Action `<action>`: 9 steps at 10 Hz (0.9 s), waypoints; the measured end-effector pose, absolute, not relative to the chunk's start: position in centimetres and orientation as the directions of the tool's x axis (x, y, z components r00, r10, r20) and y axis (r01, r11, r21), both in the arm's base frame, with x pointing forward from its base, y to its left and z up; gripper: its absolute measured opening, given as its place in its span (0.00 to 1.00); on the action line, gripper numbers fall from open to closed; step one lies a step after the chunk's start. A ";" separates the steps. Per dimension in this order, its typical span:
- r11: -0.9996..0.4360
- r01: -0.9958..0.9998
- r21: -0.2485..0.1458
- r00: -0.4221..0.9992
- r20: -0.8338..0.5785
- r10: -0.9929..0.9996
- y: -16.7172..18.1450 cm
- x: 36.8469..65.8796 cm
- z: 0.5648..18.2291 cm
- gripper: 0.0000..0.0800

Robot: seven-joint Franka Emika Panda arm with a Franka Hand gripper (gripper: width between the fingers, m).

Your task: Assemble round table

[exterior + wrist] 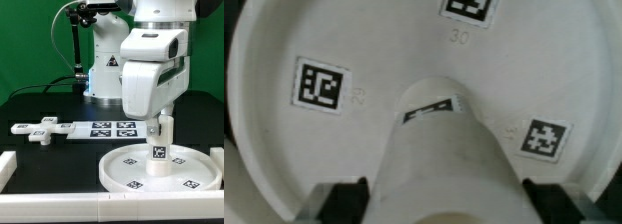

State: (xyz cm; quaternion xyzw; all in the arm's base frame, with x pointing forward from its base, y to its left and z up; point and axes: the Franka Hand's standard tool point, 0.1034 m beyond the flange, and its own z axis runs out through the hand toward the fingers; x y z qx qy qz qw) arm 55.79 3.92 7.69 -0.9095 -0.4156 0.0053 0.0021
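Round table disc [205, 170] lies flat at the exterior view's right. My gripper [159, 128] pinches the leg [158, 150] upright over the disc's centre, apparently to keep it square for seating. The cross-shaped foot piece [40, 130] lies well apart, not yet needed.

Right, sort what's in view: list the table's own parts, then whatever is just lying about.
Job in hand:
- round disc
- cylinder leg, upright on the disc, between the fingers
- cross-shaped foot piece

Lying about:
- marker board
- white border bars
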 end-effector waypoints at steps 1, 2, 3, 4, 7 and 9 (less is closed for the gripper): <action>-0.708 0.706 -0.009 0.708 -0.004 0.706 3.9 55.8 7.7 0.51; -0.793 0.609 -0.009 0.793 0.000 0.609 3.9 55.8 7.6 0.51; -0.850 0.526 -0.015 0.850 0.002 0.526 3.9 55.8 7.6 0.51; -0.900 0.436 -0.022 0.900 0.000 0.436 3.8 55.7 7.6 0.51; -0.964 0.264 -0.023 0.964 -0.003 0.264 3.9 55.7 7.6 0.51; -0.991 0.130 -0.026 0.991 -0.006 0.131 3.8 55.7 7.6 0.51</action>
